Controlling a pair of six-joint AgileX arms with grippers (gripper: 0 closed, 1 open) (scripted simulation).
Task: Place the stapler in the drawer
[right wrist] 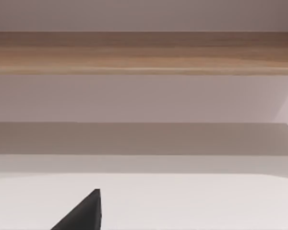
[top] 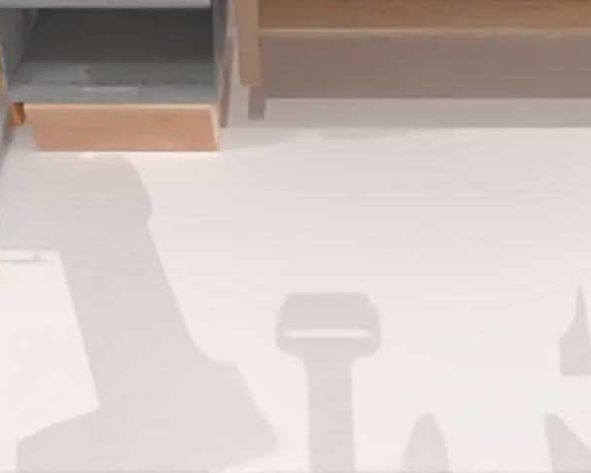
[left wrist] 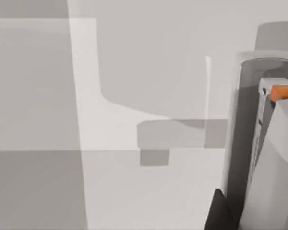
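The stapler point(left wrist: 259, 143), white to light grey with an orange bit near its end, stands close up in the left wrist view, above the white table. My left gripper point(left wrist: 230, 215) is shut on it; one dark finger point(left wrist: 218, 211) shows right beside the stapler's body. The drawer point(top: 118, 126) stands pulled out at the far left of the table in the top view, with a tan wood front panel and a grey inside. A dark part of my right gripper point(right wrist: 81, 215) shows low over the table, facing the long wooden unit point(right wrist: 144, 52).
The long wide wooden unit point(top: 424, 39) runs along the table's far edge to the right of the drawer. Grey shadows lie on the white table point(top: 424, 217), a broad one at the left and a T-shaped one near the front middle.
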